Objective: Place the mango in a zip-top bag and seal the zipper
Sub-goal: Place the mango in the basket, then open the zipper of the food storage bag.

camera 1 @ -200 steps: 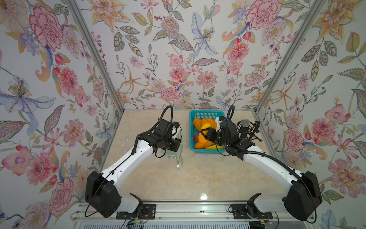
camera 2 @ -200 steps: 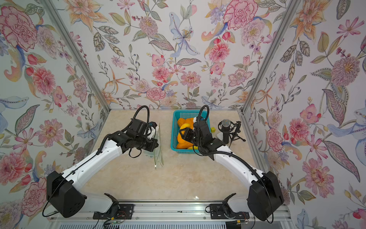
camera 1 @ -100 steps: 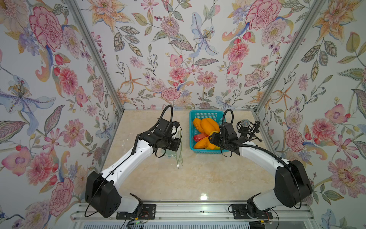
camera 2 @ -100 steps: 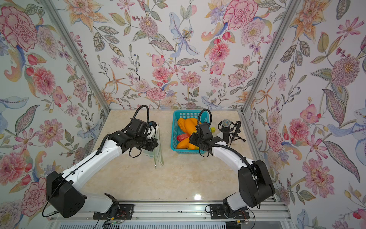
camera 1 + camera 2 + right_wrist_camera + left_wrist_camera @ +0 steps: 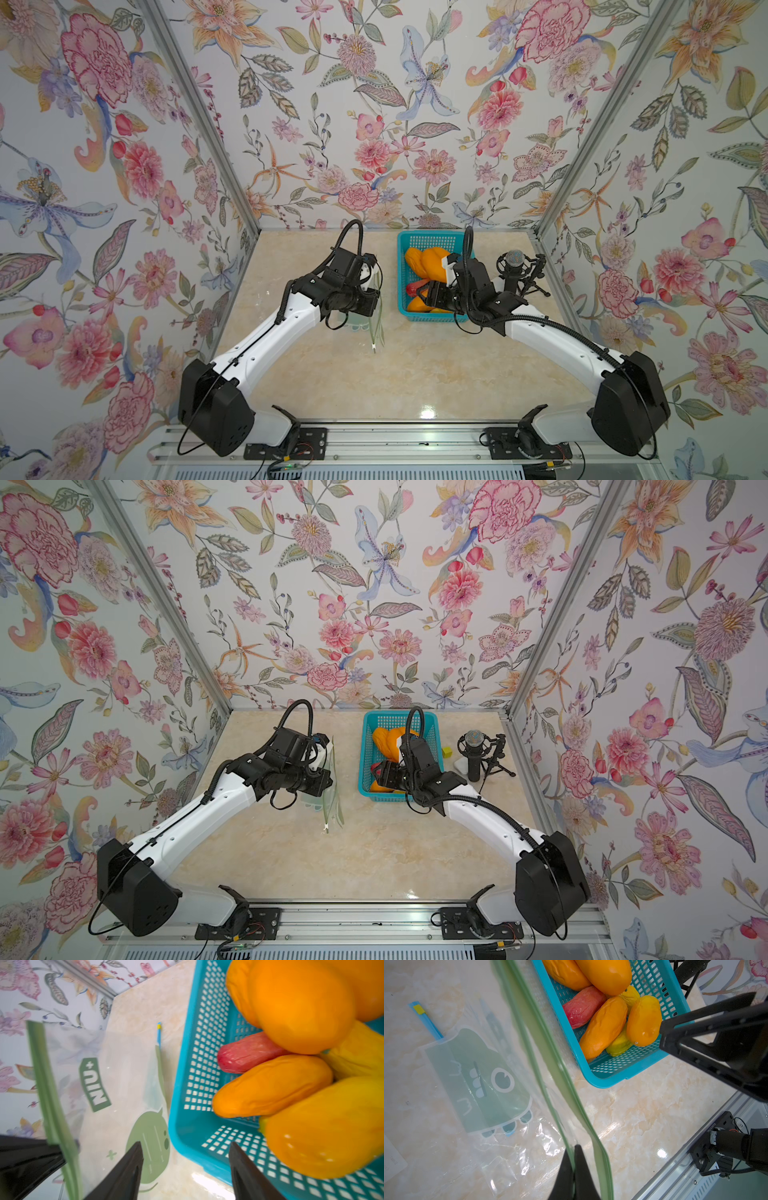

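Right pincer widened over basket (left pincer clenches bag); marble table, floral walls.

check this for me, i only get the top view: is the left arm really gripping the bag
Observer: Yes. The left wrist view shows the left gripper with its fingers shut on one green zipper strip of the zip-top bag; the other strip hangs free.
Operator: has the right one got a mango yet
Observer: No. In the right wrist view the right gripper has its fingers apart with nothing between them, at the rim of the basket.
Operator: anything close to grab
Observer: An orange mango lies in the basket right beside one finger.
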